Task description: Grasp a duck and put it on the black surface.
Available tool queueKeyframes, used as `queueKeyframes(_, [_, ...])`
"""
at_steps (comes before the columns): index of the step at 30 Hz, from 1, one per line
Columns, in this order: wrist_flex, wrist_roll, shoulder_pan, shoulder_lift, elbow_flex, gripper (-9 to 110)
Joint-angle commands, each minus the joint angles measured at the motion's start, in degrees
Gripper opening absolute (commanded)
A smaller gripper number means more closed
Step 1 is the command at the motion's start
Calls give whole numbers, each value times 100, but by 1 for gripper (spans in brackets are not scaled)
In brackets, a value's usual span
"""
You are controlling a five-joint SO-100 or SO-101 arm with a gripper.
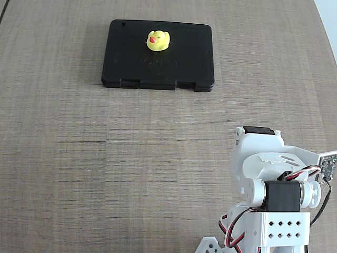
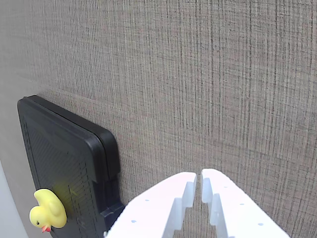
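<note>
Duck (image 1: pixel 157 41) sits on black slab (image 1: pixel 184 66), toward its far edge, at 12 o'clock in the fixed view; slab lies on the woven brown surface (image 1: pixel 105 158). Arm base at 5 o'clock, well apart from both. In the wrist view, white tool (image 2: pixel 199 184) nearly closed with a thin gap, holding nothing, slab and duck at 8 o'clock.

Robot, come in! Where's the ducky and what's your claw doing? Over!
Gripper shut, empty, over bare table. Duck sitting on the black surface, far from the arm. Nothing in the way.
</note>
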Motion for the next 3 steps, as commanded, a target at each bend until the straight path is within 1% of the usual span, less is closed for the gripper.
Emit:
queueKeyframes(1, [9, 0, 53, 334, -185, 0])
queueKeyframes(3, [9, 0, 53, 334, -185, 0])
